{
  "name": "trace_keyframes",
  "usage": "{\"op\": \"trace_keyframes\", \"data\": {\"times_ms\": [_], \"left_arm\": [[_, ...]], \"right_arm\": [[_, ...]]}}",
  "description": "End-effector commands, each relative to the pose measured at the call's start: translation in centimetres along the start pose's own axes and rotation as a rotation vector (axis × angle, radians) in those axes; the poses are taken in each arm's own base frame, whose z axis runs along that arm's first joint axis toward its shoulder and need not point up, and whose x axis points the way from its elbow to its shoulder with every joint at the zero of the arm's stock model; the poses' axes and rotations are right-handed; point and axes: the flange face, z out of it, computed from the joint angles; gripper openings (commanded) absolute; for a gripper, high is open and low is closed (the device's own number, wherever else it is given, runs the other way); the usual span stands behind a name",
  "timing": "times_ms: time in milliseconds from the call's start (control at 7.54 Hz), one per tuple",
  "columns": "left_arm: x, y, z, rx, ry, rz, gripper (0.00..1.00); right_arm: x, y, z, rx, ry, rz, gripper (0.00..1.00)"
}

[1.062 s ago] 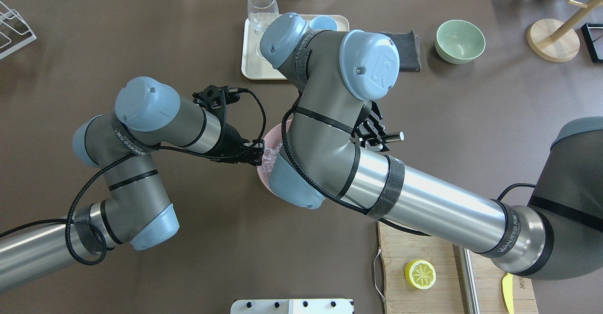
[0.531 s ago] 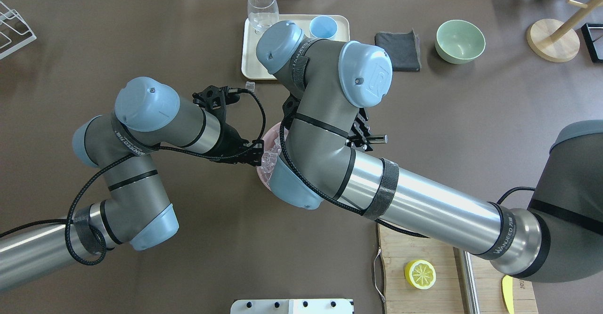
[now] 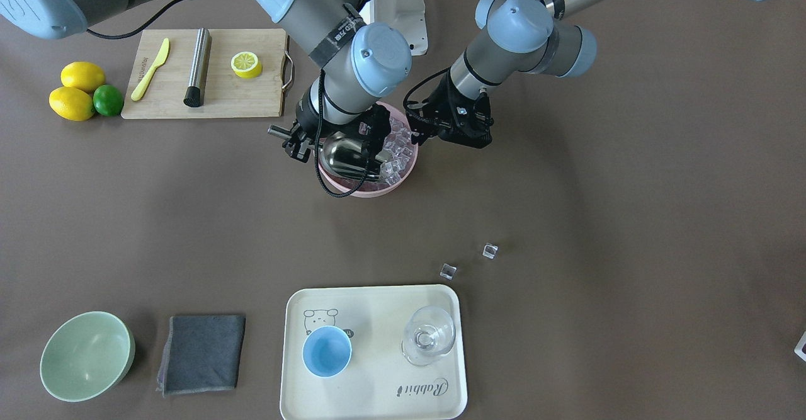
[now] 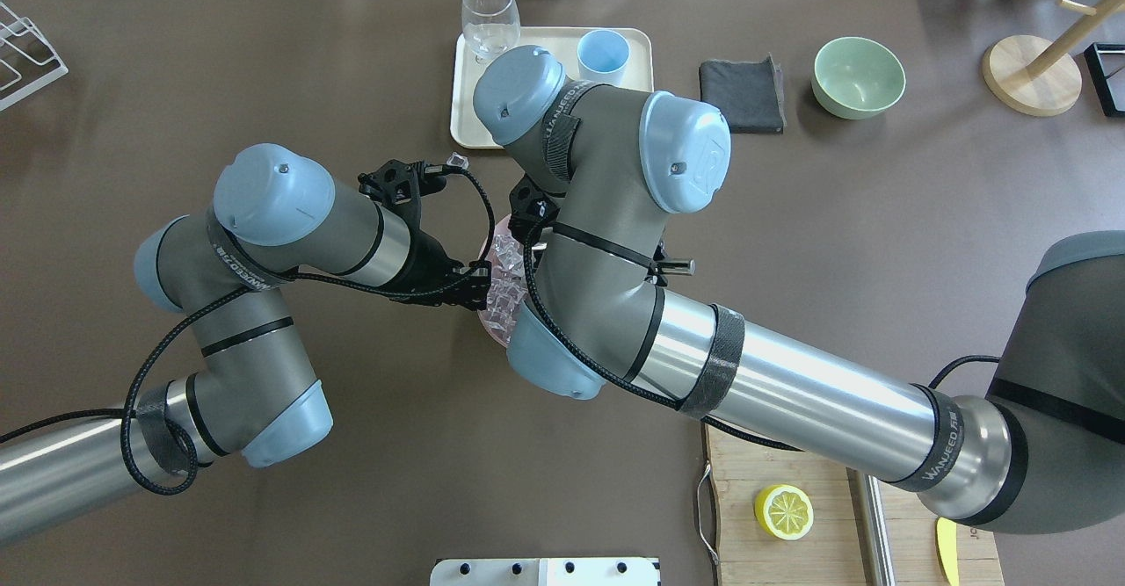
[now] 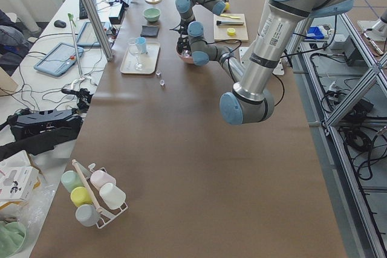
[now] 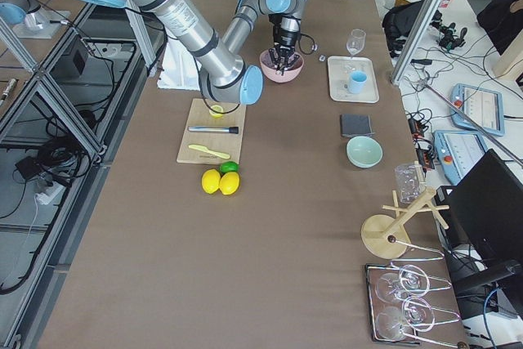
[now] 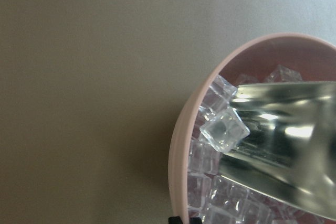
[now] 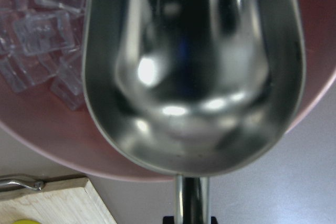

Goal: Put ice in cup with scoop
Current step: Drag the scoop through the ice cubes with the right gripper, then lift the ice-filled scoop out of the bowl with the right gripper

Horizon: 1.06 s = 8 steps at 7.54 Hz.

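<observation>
My right gripper (image 3: 297, 141) is shut on the handle of the steel scoop (image 3: 345, 152). The scoop's trough lies inside a pink bowl (image 3: 368, 192) full of ice (image 3: 398, 146). In the right wrist view the scoop (image 8: 194, 66) looks empty, with ice (image 8: 42, 30) beside it. My left gripper (image 3: 420, 131) is shut on the bowl's rim (image 7: 181, 145). One cube (image 7: 224, 128) rests against the scoop's edge (image 7: 283, 140). The light-blue cup (image 3: 327, 351) stands empty on a cream tray (image 3: 378, 300). Two loose cubes (image 3: 490, 250) lie on the table.
A clear glass (image 3: 429, 335) stands on the tray beside the cup. A grey cloth (image 3: 201, 352) and a pale green bowl (image 3: 87, 356) lie next to the tray. A cutting board (image 3: 245, 99) holds a lemon half, a yellow knife and a steel cylinder.
My right arm has swung left and drawn in over the bowl, taking the scoop's handle with it. The cup has come out from behind the arm. My left arm has held still.
</observation>
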Motion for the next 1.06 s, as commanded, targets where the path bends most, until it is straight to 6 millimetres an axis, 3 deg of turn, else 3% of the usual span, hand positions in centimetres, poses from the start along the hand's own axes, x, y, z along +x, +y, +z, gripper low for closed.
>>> {"op": "trace_keyframes", "data": {"times_ms": [0,398,929], "left_arm": [[0.0,0.0,0.0,0.0,0.0,0.0,0.08],[0.0,0.0,0.0,0.0,0.0,0.002,0.08],[-0.1,0.0,0.0,0.0,-0.001,0.004,0.08]], "right_arm": [[-0.3,0.0,0.3,0.029,-0.002,0.012,0.0],[-0.5,1.3,1.3,0.087,0.014,0.046,0.0],[-2.0,5.0,2.0,0.144,-0.01,0.041,0.0]]}}
